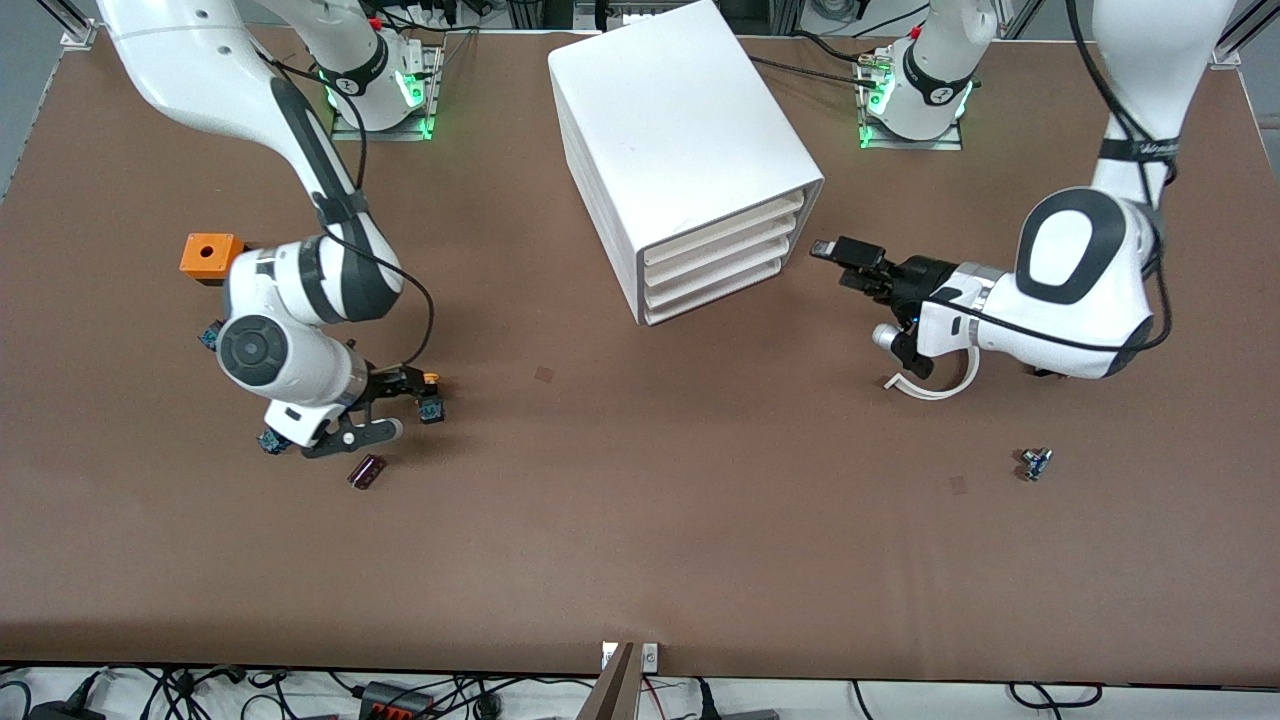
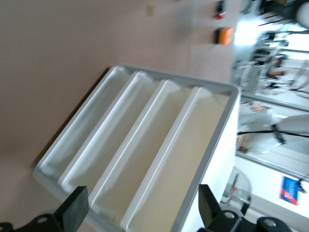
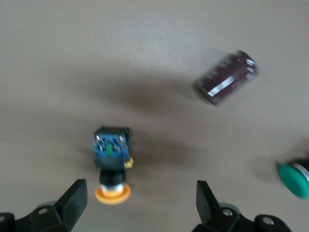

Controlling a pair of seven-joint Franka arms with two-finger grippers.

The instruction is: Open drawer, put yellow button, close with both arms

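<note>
The white cabinet (image 1: 680,140) stands at the table's middle with all four drawers shut; the uppermost drawer (image 1: 728,224) shows in the left wrist view (image 2: 193,150). My left gripper (image 1: 852,266) is open and empty, level with the drawer fronts and a short way in front of them; in its wrist view (image 2: 142,212) its jaws frame the drawers. The yellow button (image 1: 431,394) lies on its side on the table at the right arm's end. My right gripper (image 1: 398,407) is open above it, cap toward the jaws in the wrist view (image 3: 112,169), not touching (image 3: 140,208).
A maroon cylinder (image 1: 367,471) lies nearer the front camera than the right gripper; it also shows in the right wrist view (image 3: 226,77), with a green-capped button (image 3: 293,180). An orange box (image 1: 210,255) and blue-based parts (image 1: 272,441) sit by the right arm. A small part (image 1: 1036,463) lies near the left arm.
</note>
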